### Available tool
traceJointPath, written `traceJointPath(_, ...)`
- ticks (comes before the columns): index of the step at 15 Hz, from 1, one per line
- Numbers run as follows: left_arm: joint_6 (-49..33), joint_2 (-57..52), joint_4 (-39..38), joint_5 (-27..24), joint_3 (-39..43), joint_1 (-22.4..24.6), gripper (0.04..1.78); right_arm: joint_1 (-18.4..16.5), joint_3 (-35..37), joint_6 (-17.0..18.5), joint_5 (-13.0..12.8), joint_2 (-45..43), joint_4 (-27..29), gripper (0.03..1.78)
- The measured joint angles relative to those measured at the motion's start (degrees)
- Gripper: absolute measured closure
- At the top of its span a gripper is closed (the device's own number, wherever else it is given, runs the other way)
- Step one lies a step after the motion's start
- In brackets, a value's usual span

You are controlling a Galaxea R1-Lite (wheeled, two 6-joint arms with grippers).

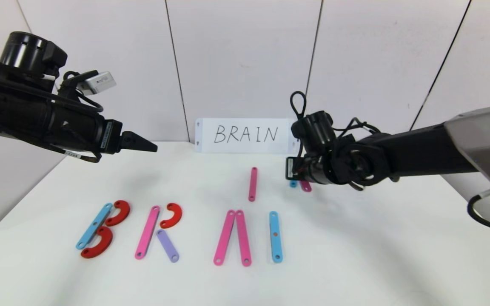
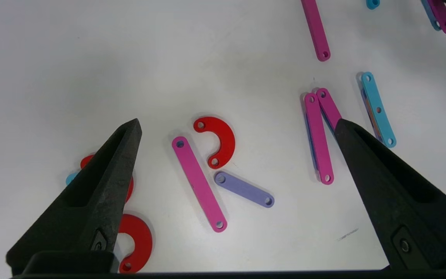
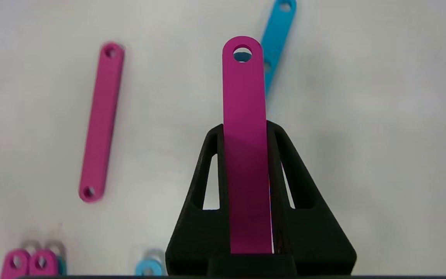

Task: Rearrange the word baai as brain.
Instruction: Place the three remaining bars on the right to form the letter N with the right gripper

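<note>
- Right gripper point(image 3: 246, 155), just right of the white card point(image 1: 245, 135), is clamped on a pink strip point(image 3: 244, 116).
- Left gripper point(image 2: 238, 128) hangs high, far left of the card, fingers spread wide.
- Letters point(image 1: 177, 231) lie in front of the card.

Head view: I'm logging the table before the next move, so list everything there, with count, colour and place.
Red half-ring curves: three; two on the B, one on the R.
Pink strips: five; R stem, two forming the A, one lying behind the A, one held strip in the right gripper.
Blue strips: three; B stem, the I, one partly hidden under the right gripper.
Purple strip: one; R leg.
White card: one, reads BRAIN, against the wall.
Left gripper: open, raised on the left.
Right gripper: shut on held strip, just right of the card.
</note>
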Motion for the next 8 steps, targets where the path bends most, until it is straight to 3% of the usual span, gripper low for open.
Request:
traceJointPath(4, 0.0, 0.1, 0.0, 0.1, 0.0, 0.0, 0.08, 0.2, 11.3, 3.5, -0.3, -6.0, -0.9, 1.51)
traceJointPath(8, 0.0, 0.1, -0.1, 0.0, 0.0, 0.1, 0.08, 1.0, 16.6, 3.8, -0.2, -7.8, -4.1, 1.51)
